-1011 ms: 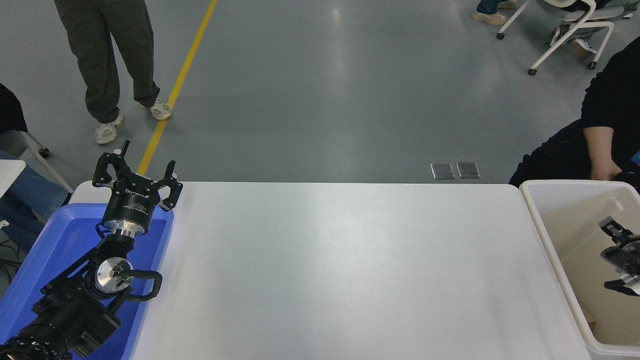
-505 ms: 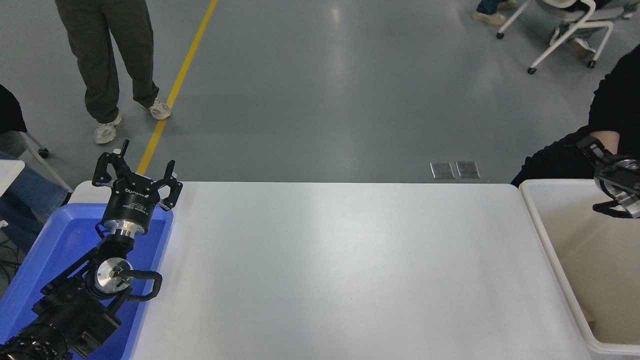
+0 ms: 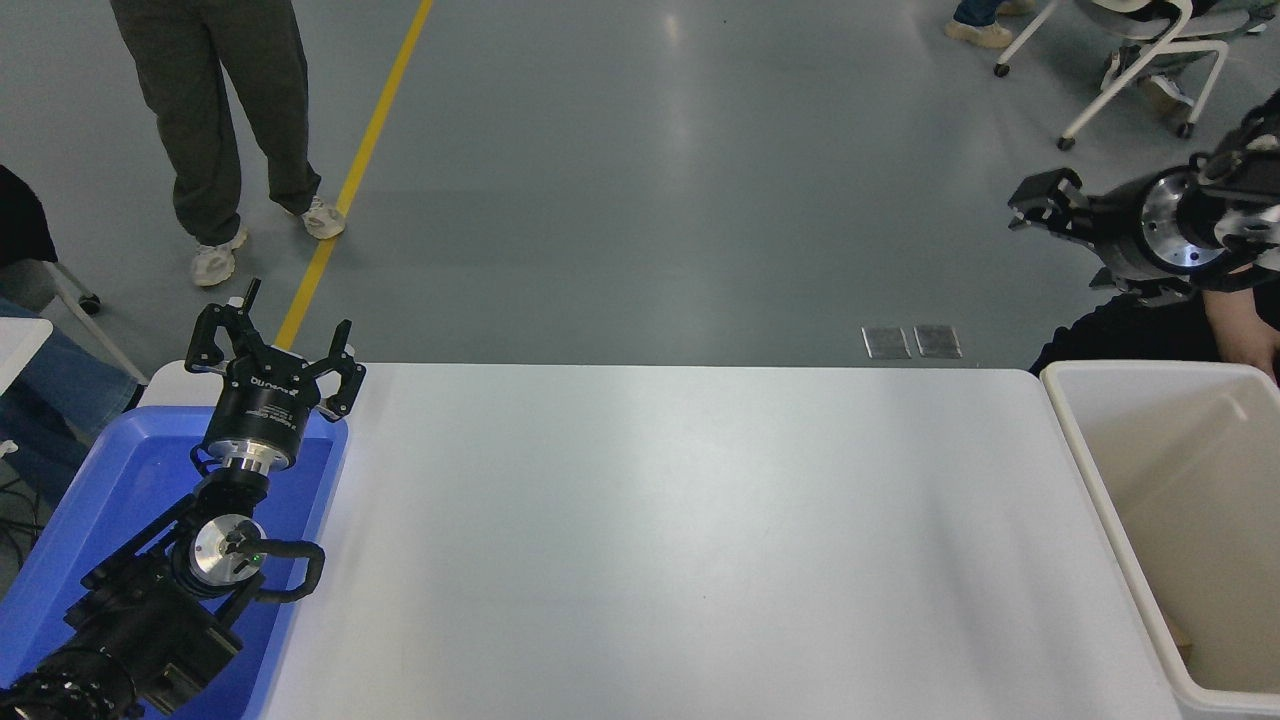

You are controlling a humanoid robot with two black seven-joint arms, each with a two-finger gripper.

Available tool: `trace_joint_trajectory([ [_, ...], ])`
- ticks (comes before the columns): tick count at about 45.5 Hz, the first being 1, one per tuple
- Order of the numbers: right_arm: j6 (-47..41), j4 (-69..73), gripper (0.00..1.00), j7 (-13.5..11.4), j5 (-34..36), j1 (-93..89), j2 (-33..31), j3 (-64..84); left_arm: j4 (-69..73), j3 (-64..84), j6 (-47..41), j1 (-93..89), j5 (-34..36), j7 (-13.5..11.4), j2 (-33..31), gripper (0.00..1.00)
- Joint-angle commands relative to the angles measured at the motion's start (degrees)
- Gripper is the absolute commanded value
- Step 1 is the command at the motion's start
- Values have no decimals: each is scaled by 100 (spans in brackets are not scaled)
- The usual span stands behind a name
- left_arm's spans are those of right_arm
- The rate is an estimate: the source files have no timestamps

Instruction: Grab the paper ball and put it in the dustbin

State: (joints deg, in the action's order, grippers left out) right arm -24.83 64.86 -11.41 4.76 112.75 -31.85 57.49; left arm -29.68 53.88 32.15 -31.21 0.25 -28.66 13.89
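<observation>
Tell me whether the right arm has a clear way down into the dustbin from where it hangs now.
Probably yes: the right gripper hangs high beyond the dustbin, whose open top is uncovered. A person's hand sits near the far rim, so it should be watched.

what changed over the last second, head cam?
The right pincer rose from inside the dustbin, cleared its rim, and now hangs above the far-right corner, pointing left, holding nothing visible. A tan scrap shows at the dustbin's near corner; too little shows to call it the paper ball. Unchanged: left pincer parked over the blue tray, the white table.
</observation>
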Motion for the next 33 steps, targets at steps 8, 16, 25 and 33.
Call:
trace_joint_trajectory([
  [8,-2017,1450,100,-28,-28,1680,144,965,-2,0,2,1,1,0,0,98],
  [16,-2017,1907,100,-37,-81,2005,179,1159,6,0,-7,1,1,0,0,98],
  [25,-2017,1934,100,-28,-292,2050,311,1212,-2,0,-7,9,1,0,0,98],
  [33,-2017,1943,100,-28,-301,2032,469,1203,6,0,-7,1,1,0,0,98],
])
